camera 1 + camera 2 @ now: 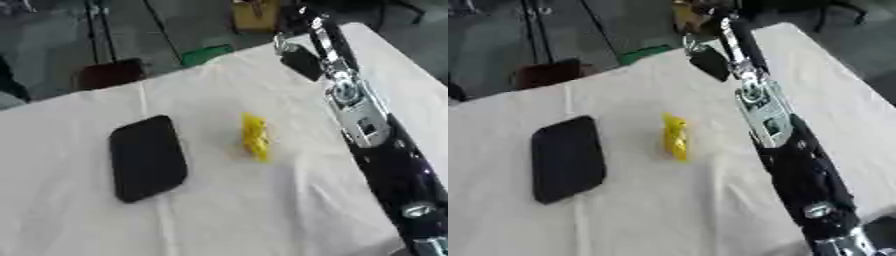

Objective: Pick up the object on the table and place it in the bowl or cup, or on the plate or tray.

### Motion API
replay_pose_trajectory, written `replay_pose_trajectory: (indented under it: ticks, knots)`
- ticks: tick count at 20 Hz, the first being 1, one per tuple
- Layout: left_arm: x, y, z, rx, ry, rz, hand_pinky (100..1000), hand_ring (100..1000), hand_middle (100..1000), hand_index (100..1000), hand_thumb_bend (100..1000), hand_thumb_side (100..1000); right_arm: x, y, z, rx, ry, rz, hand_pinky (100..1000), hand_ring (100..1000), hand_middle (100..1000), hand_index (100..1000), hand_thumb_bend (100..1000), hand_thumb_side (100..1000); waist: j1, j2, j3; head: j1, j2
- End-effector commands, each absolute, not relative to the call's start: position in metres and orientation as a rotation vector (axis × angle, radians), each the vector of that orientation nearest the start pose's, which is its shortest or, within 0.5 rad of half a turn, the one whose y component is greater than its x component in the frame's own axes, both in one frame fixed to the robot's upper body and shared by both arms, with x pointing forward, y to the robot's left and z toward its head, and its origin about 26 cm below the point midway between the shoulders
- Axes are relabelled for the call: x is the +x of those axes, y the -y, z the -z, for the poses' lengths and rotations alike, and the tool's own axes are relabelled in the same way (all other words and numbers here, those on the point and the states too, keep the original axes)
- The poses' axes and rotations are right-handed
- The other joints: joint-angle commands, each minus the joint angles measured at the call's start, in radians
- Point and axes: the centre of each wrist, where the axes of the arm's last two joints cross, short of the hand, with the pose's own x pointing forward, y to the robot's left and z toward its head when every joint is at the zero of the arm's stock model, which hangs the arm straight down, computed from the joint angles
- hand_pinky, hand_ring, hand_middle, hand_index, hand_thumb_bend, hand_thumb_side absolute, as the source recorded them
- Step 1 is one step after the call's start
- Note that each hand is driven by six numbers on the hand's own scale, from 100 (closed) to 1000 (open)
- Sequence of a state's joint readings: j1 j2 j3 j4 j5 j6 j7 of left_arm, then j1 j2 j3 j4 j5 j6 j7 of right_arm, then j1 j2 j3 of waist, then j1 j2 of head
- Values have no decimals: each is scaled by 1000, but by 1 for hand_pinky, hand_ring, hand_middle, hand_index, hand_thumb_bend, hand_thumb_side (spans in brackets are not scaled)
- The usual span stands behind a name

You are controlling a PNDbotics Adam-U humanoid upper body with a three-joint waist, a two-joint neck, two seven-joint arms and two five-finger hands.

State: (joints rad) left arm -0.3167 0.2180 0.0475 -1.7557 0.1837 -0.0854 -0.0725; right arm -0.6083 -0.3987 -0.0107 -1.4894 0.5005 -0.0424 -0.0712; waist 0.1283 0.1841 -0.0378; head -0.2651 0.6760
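Right arm (385, 145) enters at the lower right of frame and runs diagonally up along the right side of the white-covered worktop (262, 210), reaching to the upper middle. The right hand (300, 59) sits at the far end of it, dark, near the worktop's far edge; can't tell how its fingers are set. Left hand not seen in either view.

Yellow object (255, 136) lies mid-frame on the cloth, small, elongated, long axis running roughly near-to-far with a slight tilt. It lies below and a bit left of the right hand in frame, apart from it, nothing touching it. Black tray (147, 157) lies flat left of centre, well apart from the yellow object, long axis also near-to-far, rounded corners, nothing on it.

Judgement: right hand is the only candidate, so it has to come back down-frame toward the yellow object, then carry it leftward to the tray. Open cloth all round the object and between it and the tray; no clutter. Far edge of the worktop close behind the hand; chair (109, 74) and green thing (206, 53) on the floor beyond, upper left.
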Motion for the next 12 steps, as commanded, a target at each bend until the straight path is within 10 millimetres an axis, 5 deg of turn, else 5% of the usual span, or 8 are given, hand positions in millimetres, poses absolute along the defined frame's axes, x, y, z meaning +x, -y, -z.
replay_pose_trajectory:
  ticks: [1, 12]
  knots:
    - [336, -269, -152, -82, 2169, 191, 681, 838, 891, 868, 371, 1000, 399, 282, -210, -840, 2090, -637, 728, 730, 806, 842, 100, 579, -6, -16, 0, 0, -7]
    - [336, -269, -152, -81, 2169, 189, 681, 838, 891, 869, 371, 1000, 400, 281, -208, -839, 2076, -653, 730, 732, 811, 848, 100, 587, -7, -13, -3, -2, -6]
